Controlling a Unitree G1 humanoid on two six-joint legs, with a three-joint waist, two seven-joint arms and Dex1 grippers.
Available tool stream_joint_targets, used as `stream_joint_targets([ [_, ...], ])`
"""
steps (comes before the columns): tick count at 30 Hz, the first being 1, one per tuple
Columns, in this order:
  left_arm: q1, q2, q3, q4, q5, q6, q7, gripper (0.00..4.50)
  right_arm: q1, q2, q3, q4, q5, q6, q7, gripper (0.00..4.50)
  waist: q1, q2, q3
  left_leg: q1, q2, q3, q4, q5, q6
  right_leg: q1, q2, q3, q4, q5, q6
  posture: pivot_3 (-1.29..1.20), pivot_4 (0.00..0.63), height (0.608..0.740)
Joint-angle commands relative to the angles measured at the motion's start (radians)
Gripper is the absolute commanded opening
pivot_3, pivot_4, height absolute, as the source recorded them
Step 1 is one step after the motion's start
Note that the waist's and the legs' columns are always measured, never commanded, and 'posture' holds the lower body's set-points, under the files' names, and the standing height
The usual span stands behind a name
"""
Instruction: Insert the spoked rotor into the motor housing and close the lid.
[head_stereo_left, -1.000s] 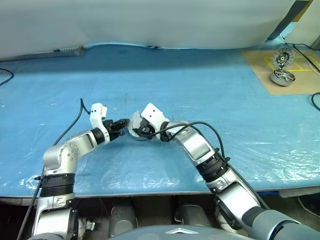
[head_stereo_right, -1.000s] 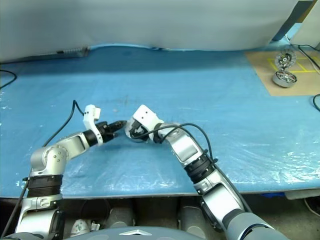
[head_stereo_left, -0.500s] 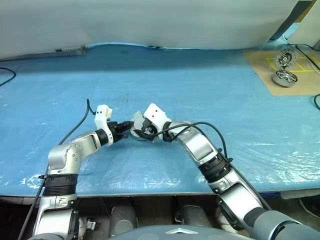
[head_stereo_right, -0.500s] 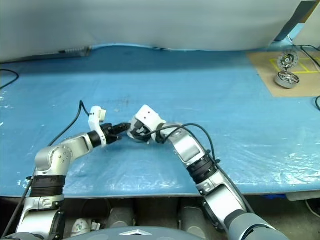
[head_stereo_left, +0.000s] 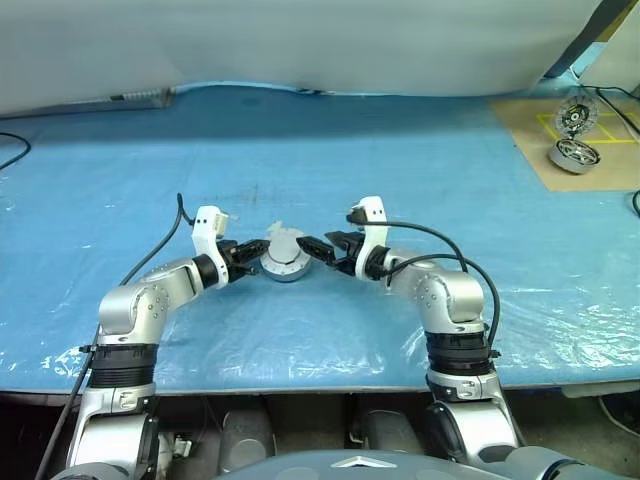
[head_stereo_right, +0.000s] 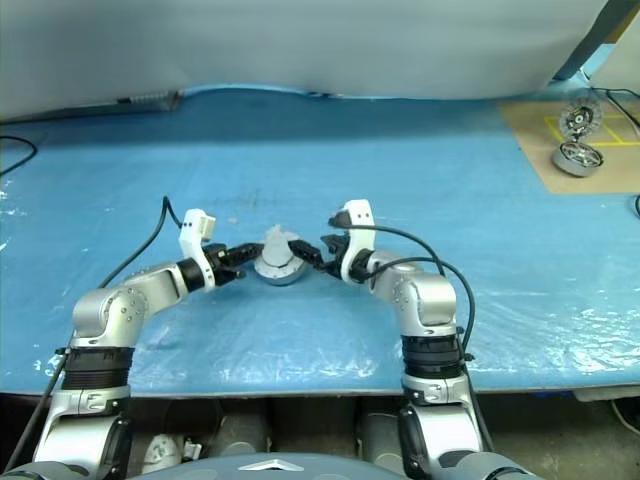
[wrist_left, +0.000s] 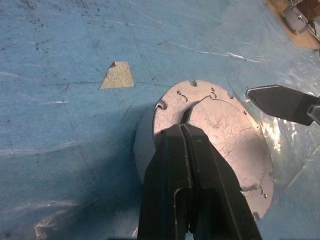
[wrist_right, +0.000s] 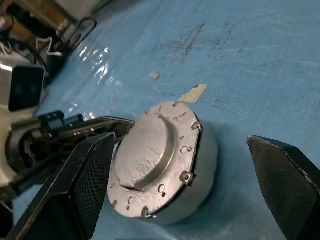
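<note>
The left gripper (wrist_left: 186, 150) is pinched fully together, its tips resting on the plain grey face of the lid (wrist_left: 220, 135), near the raised central circle. The lid sits flat on the motor housing (wrist_right: 202, 170), whose silver wall shows beneath it, and the pair stands on the table (head_stereo_left: 400, 150) directly ahead of this gripper. Just across the lid, the right gripper (head_stereo_left: 322, 246) faces the left one with its jaws spread wide, one finger to each side of the housing and touching neither. The spoked rotor is hidden; I judge it is inside the housing under the lid.

The step in hand looks like the close of the task: the lid is on and the left gripper steadies or presses it while the right stands free. Whether the lid is fully seated cannot be told. The next move probably calls for a gentle press straight down through the lid's centre, or a clean lift of both grippers away without dragging the assembly sideways.

The table is covered with a blue sheet under wrinkled clear film, scuffed, with a small bare patch (wrist_left: 117, 76) just beyond the housing. Well beyond the right gripper, a brown board (head_stereo_left: 570, 160) carries a shiny silver motor (head_stereo_left: 572, 155). A pale cloth wall (head_stereo_left: 300, 40) closes off the far edge.
</note>
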Motion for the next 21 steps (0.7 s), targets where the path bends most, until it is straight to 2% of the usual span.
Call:
stream_joint_targets([
  [1, 0.012, -0.005, -0.032, 0.008, 0.017, 0.009, -0.004, 0.00, -0.026, 0.046, -0.080, 0.006, 0.091, 0.092, -0.050, 4.49, 0.001, 0.000, 0.000, 0.000, 0.000, 0.000, 0.000, 0.000, 0.000, 0.000, 0.000, 0.000, 0.000, 0.000, 0.000, 0.00, 0.150, 0.740],
  [11, 0.024, -0.018, -0.027, -0.003, 0.024, 0.008, 0.001, 0.00, -0.054, 0.119, -0.143, 0.130, 0.173, 0.198, -0.127, 4.49, 0.004, 0.003, 0.002, 0.000, -0.001, 0.000, -0.002, 0.000, 0.000, 0.000, -0.001, 0.000, -0.001, -0.001, 0.001, 0.00, 0.150, 0.740],
  [15, 0.026, -0.024, -0.027, -0.004, 0.026, 0.007, 0.003, 0.00, -0.083, 0.179, -0.288, 0.194, 0.268, 0.263, -0.193, 4.49, 0.011, 0.003, 0.001, 0.000, -0.001, 0.000, -0.003, 0.000, 0.000, 0.000, -0.001, 0.000, -0.001, -0.001, 0.002, 0.00, 0.150, 0.740],
  [18, 0.027, -0.026, -0.026, -0.004, 0.028, 0.006, 0.004, 0.00, -0.106, 0.190, -0.377, 0.243, 0.340, 0.319, -0.241, 3.84, 0.016, 0.003, 0.001, 0.001, -0.002, 0.000, -0.004, 0.000, 0.000, 0.000, -0.001, 0.000, -0.001, -0.001, 0.002, 0.00, 0.150, 0.740],
  [21, 0.027, -0.027, -0.025, 0.000, 0.031, 0.004, 0.004, 0.00, -0.111, 0.191, -0.398, 0.249, 0.392, 0.372, -0.262, 2.82, 0.016, 0.003, 0.002, 0.000, -0.002, 0.000, -0.005, 0.000, -0.001, 0.000, -0.001, 0.000, -0.001, -0.001, 0.002, 0.00, 0.150, 0.740],
])
